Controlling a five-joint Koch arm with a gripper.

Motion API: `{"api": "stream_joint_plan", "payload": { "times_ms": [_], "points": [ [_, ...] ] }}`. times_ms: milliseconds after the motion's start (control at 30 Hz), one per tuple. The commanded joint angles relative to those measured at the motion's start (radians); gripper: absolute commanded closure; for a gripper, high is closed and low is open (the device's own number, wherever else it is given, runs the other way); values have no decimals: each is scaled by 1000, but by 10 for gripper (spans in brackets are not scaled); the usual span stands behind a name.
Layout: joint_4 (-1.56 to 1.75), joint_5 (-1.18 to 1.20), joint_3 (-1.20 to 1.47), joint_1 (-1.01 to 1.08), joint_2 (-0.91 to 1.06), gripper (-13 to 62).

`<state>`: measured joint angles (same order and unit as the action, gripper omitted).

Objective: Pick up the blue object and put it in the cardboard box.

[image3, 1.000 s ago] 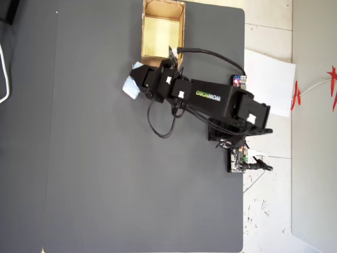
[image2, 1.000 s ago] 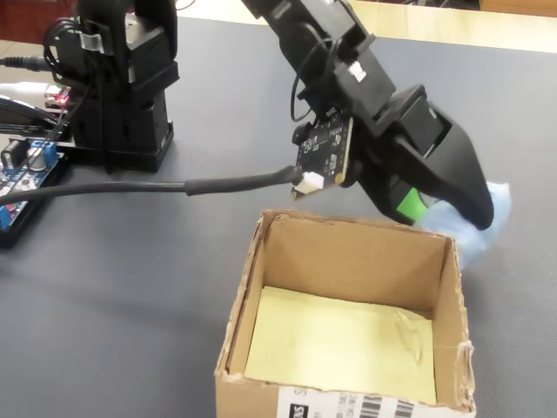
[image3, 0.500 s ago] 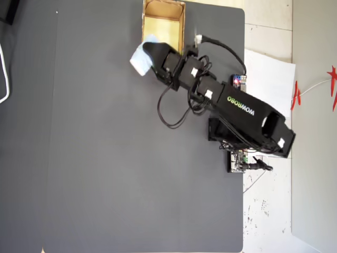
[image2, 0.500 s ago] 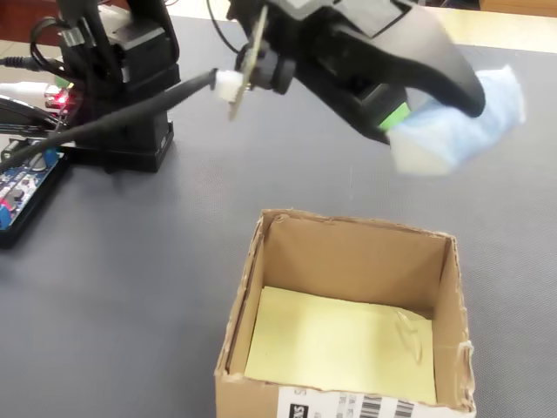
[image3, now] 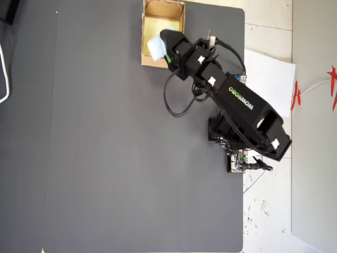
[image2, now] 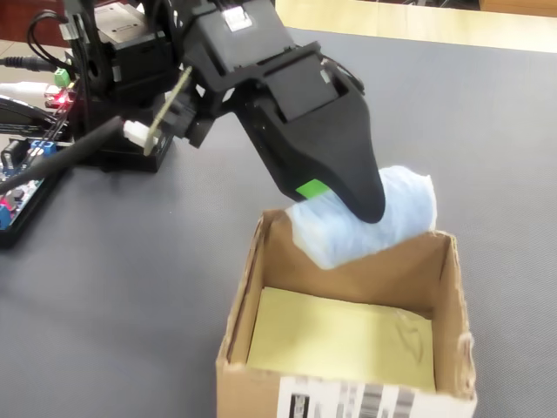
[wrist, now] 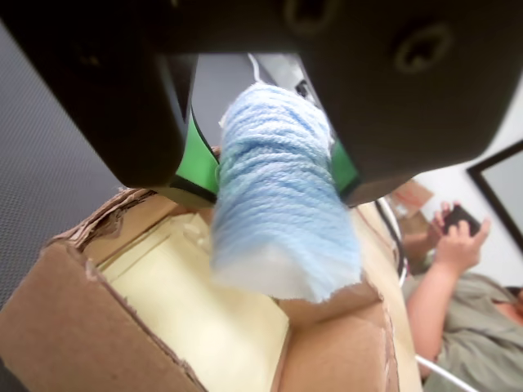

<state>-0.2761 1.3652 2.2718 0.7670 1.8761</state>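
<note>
The blue object (wrist: 278, 204) is a pale blue yarn-like bundle, and my gripper (wrist: 274, 173) is opening with it between green-padded jaws. In the fixed view the blue object (image2: 396, 213) hangs at the far rim of the cardboard box (image2: 452, 287), partly behind the black jaw of the gripper (image2: 357, 213). The box's pale yellow floor lies bare below it. From overhead the blue object (image3: 155, 46) sits over the arm-side part of the cardboard box (image3: 163, 4), with the gripper (image3: 164, 48) on it. In the wrist view the cardboard box (wrist: 73, 278) fills the lower frame.
The arm's base (image3: 247, 137) stands at the right edge of the dark grey mat. Circuit boards and cables (image2: 35, 165) lie left of the base in the fixed view. A white paper sheet (image3: 268, 74) lies off the mat. A person holding a phone (wrist: 458, 245) sits beyond the box.
</note>
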Motion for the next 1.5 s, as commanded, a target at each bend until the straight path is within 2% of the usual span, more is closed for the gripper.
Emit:
{"api": "stream_joint_plan", "payload": {
  "times_ms": [0, 167, 467, 700, 1067, 1467],
  "points": [
    [11, 2, -72, 5, 9, 207],
    [17, 25, -77, 8, 14, 171],
    [64, 63, -100, -5, 60, 171],
    [153, 166, -20, -149, 183, 171],
    [328, 241, 345, -546, 480, 153],
    [586, 334, 713, -664, 492, 153]
  ]
}}
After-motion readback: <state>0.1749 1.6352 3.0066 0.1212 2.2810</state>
